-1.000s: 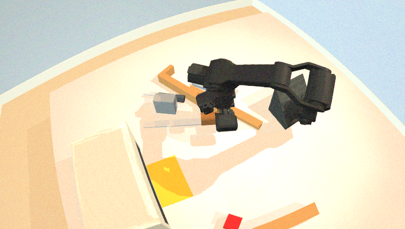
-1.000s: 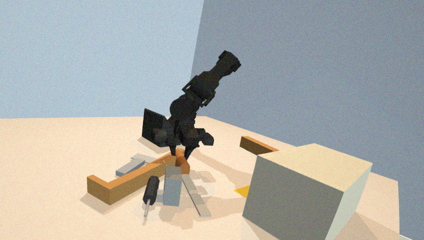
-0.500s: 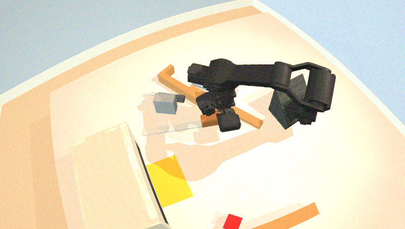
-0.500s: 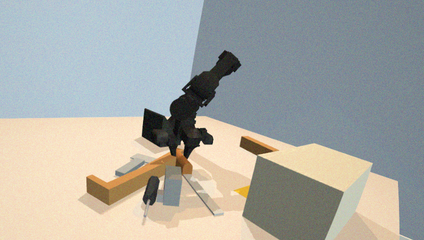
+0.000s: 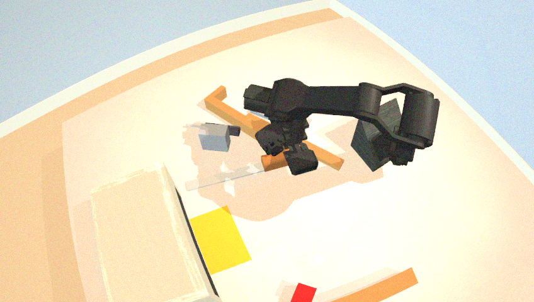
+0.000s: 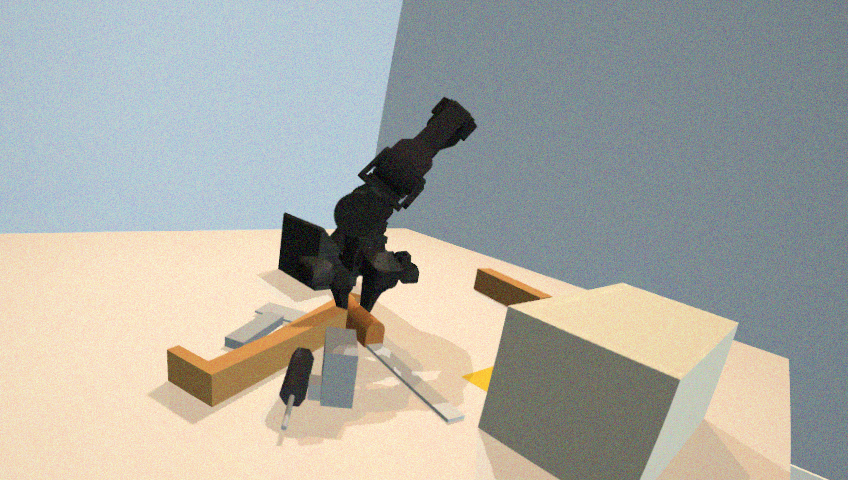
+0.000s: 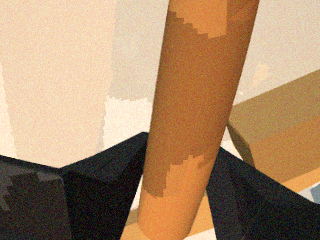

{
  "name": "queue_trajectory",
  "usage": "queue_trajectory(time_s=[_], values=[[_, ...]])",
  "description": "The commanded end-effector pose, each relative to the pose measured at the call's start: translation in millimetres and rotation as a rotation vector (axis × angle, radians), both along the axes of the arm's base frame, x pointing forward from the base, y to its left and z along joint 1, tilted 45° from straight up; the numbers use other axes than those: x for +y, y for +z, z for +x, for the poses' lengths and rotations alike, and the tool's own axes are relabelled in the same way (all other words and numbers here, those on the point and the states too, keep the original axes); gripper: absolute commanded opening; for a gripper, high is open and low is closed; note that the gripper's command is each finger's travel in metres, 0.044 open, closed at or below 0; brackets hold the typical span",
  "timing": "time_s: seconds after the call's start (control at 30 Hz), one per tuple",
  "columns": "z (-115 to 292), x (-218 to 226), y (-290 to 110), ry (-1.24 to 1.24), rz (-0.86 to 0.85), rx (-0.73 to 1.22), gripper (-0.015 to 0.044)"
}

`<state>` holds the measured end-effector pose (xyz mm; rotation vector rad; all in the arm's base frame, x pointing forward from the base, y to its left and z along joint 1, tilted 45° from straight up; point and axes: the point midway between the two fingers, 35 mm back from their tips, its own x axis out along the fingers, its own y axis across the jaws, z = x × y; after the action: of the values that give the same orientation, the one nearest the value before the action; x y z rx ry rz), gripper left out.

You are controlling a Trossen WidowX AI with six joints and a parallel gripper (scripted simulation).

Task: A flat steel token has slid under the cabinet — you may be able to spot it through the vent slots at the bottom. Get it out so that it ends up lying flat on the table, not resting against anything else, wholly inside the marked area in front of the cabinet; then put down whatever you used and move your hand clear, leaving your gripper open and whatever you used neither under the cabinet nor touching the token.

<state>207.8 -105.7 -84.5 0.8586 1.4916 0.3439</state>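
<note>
My gripper [image 5: 284, 155] [image 6: 355, 306] [image 7: 176, 144] is shut on the round orange handle [image 5: 272, 160] [image 6: 365, 324] [image 7: 200, 107] of a tool with a long thin pale blade [image 5: 225, 176] [image 6: 416, 386]. The blade slants down towards the table and points at the cabinet [image 5: 138, 231] [image 6: 595, 380]. The yellow marked area [image 5: 221, 239] [image 6: 479, 376] lies in front of the cabinet. I cannot see the steel token in any view.
An orange L-shaped bar [image 5: 228, 110] [image 6: 238, 362] [image 7: 280, 127] lies under the gripper. A grey block [image 5: 215, 138] [image 6: 339, 368] and a dark-handled tool [image 5: 233, 129] [image 6: 296, 368] lie beside it. Another orange bar [image 5: 378, 287] [image 6: 505, 288] and a red piece [image 5: 303, 291] lie near the front.
</note>
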Motion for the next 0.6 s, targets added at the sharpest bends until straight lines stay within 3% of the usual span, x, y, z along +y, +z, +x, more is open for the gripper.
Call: queue_trajectory(time_s=[0.0,0.57], values=[[0.5,-0.7,-0.1,0.022,-0.006,-0.023,0.0],[0.8,-0.3,0.3,0.121,-0.02,-0.116,0.0]])
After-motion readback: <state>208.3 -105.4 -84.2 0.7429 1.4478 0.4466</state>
